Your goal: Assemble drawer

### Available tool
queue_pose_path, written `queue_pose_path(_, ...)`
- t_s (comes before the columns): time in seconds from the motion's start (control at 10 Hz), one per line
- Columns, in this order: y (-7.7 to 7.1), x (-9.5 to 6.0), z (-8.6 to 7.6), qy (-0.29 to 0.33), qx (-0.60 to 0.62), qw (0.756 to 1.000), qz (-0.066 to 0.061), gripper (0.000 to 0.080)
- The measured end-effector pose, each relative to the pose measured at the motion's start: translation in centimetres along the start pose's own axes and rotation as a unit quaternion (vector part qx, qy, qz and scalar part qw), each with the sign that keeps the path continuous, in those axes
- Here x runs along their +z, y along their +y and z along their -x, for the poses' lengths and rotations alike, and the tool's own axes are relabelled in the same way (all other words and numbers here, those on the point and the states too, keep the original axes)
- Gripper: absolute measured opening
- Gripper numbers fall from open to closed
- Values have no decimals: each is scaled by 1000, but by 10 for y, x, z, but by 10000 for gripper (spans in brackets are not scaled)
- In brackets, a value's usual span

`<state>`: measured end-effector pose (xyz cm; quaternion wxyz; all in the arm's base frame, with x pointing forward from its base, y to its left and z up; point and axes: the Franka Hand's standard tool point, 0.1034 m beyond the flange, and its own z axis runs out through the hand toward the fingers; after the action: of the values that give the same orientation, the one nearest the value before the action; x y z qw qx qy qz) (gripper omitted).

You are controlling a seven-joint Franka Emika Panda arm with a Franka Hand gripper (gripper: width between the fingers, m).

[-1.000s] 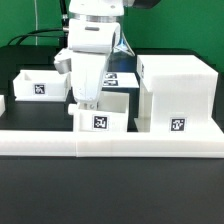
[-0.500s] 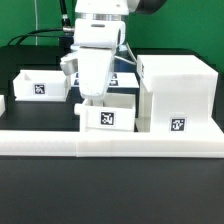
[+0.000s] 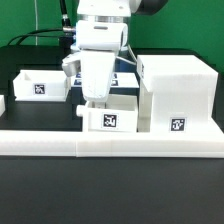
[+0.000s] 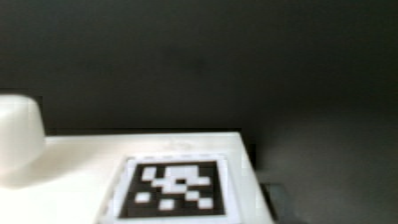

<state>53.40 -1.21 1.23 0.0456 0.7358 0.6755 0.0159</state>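
A small white tray (image 3: 110, 116) with a tag on its near wall stands on the table in the middle of the exterior view, close beside the tall white casing (image 3: 176, 92) on the exterior view's right. My gripper (image 3: 91, 101) reaches down onto the tray's back left wall and seems shut on it; the fingertips are hidden by the tray. A second tray (image 3: 40, 85) stands at the exterior view's left. The wrist view shows a tagged white tray surface (image 4: 175, 188) and a round white knob (image 4: 15, 140) over the dark table; no fingers show there.
The long low white wall (image 3: 110, 141) runs along the front of the parts. The marker board (image 3: 127, 77) lies behind the arm. A small white piece (image 3: 2, 104) sits at the exterior view's left edge.
My gripper and the small tray have moved together towards the exterior view's right, closing the gap to the casing.
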Motion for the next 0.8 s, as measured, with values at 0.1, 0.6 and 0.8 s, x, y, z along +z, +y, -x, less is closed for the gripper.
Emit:
queue_pose_path(0.1, 3, -1, -3, -1, -7, 1000, -1, 42)
queue_pose_path(0.6, 2, 1, -4, -1, -1, 1000, -3, 42)
queue_pose_path(0.8, 0, 3, -5, -4, 12, 1000, -5, 42)
